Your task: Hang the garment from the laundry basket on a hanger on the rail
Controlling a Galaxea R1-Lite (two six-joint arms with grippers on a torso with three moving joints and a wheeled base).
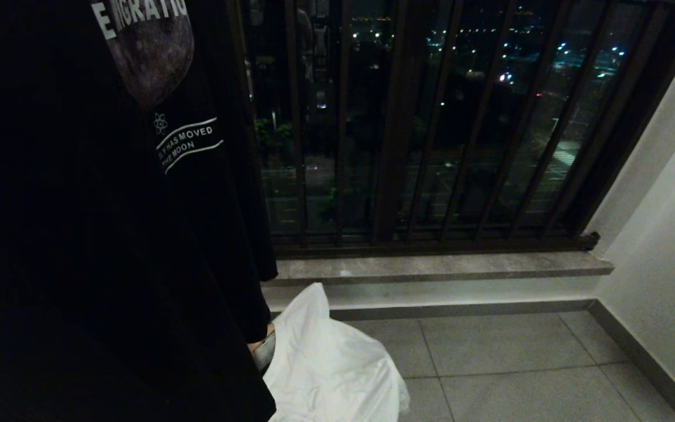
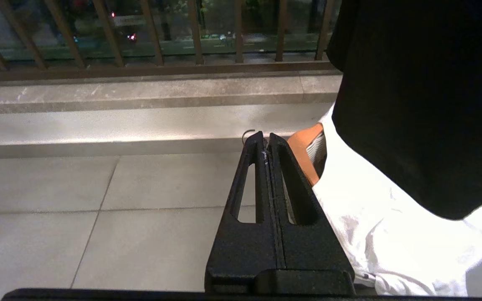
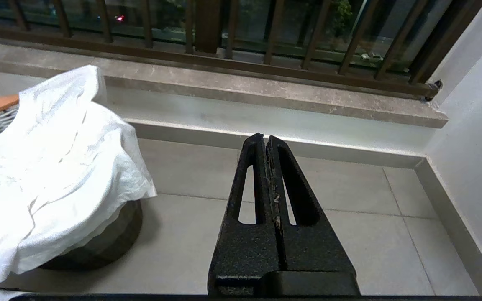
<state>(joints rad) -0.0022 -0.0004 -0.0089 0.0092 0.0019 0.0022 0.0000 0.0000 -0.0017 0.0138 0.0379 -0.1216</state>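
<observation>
White garment [image 3: 52, 167] draped over the laundry basket [image 3: 98, 242], covering its top and spilling down its side; only a dark lower part of the basket wall and an orange rim piece [image 2: 303, 152] show. The basket stands on a floor of large grey tiles [image 1: 490, 357], close to a low white step topped by a grey stone ledge [image 1: 443, 266]. Above the ledge, a dark brown guard with vertical bars [image 1: 408, 129] fronts a window onto night-time city lights. A white wall [image 1: 665, 234] closes the corner on the right. A black T-shirt with white lettering [image 1: 138, 176] hangs in front of the head camera, filling the left of that view and overlapping the basket.

Left gripper [image 2: 266, 140]: fingers pressed together, holding nothing, just beside the orange rim and the garment but apart from them. Right gripper [image 3: 263, 140]: fingers together, empty, above bare tiles, well apart from the basket, which lies to its left.
</observation>
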